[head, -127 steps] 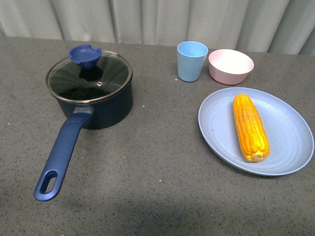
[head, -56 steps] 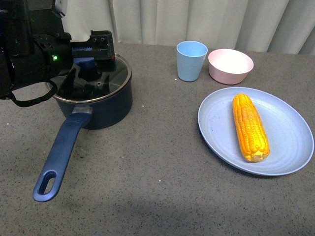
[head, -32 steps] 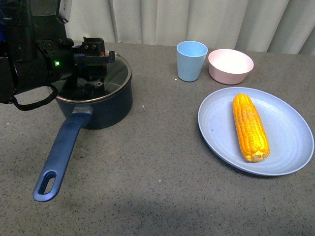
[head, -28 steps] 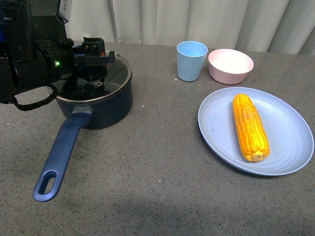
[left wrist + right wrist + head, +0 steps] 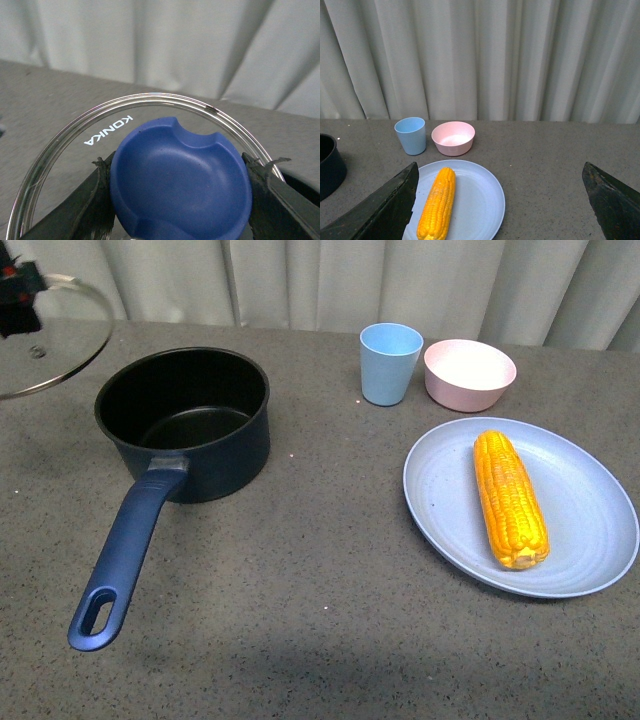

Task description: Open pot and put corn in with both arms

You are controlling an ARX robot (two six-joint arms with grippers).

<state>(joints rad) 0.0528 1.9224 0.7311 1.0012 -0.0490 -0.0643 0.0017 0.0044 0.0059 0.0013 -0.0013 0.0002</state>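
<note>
The navy pot [image 5: 190,425] stands open on the table, its black inside empty and its long handle [image 5: 120,560] pointing toward me. The glass pot lid [image 5: 50,335] hangs tilted in the air at the far left edge. My left gripper [image 5: 180,192] is shut on the lid's blue knob [image 5: 180,190], one finger on each side. The corn [image 5: 510,498] lies on a pale blue plate [image 5: 590,540] at the right; it also shows in the right wrist view [image 5: 437,202]. My right gripper [image 5: 500,200] is wide open, above and back from the plate.
A pale blue cup [image 5: 390,362] and a pink bowl [image 5: 469,373] stand behind the plate, near the grey curtain. They also show in the right wrist view, cup [image 5: 410,135] and bowl [image 5: 453,138]. The pot's edge [image 5: 329,165] shows at that view's side.
My left gripper closed on the lid's knob, lifted the lid off the pot and carried it up and to the left. The pot now stands open. The corn has not moved.
</note>
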